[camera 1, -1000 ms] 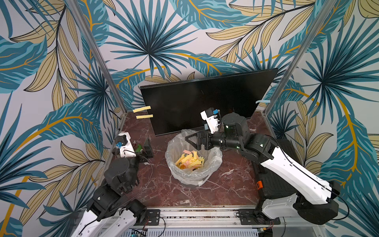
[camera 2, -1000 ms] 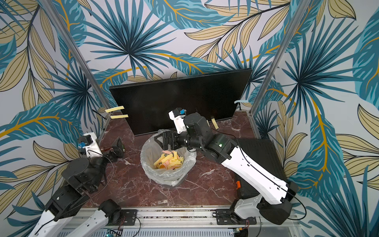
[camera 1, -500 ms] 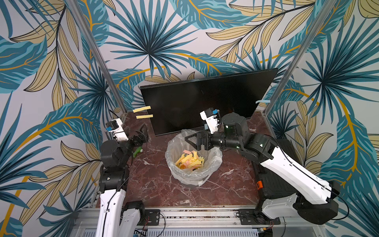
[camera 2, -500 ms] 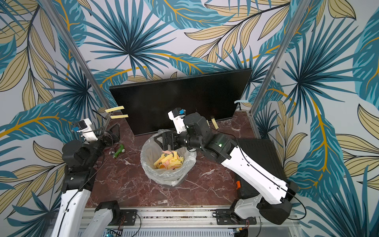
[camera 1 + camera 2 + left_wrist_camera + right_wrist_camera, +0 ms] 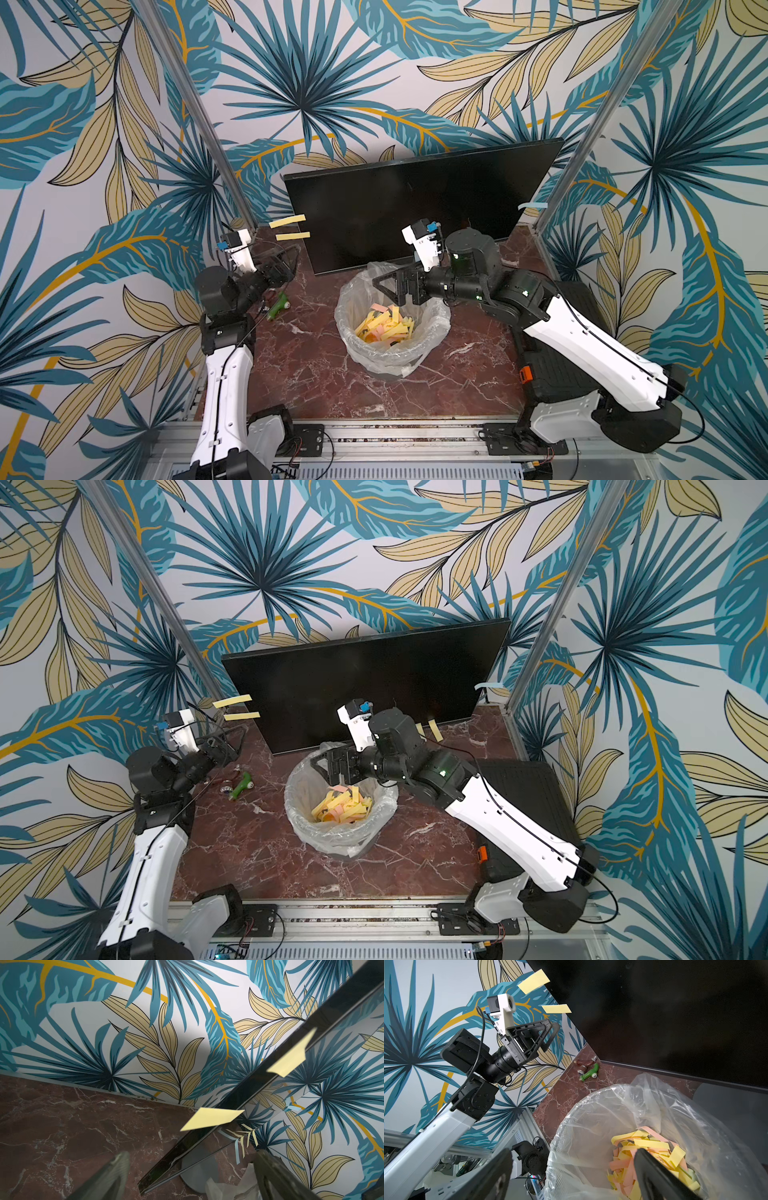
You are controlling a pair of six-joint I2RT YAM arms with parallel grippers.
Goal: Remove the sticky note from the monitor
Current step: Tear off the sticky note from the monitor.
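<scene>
Left hand (image 5: pixel 286 259) now nearer monitor (image 5: pixel 415 208)

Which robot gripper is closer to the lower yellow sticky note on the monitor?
Left. The left gripper hovers just beside the lower sticky note; the right gripper hangs over the bin, farther away.

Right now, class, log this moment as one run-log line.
left gripper: open, empty, facing lower sticky note on monitor edge | right gripper: open, empty, above bin | note: not yet removed

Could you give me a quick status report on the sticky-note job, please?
Both open: left gripper by monitor edge, right gripper over bin. Two yellow sticky notes on that edge, untouched. Nothing in between.
</scene>
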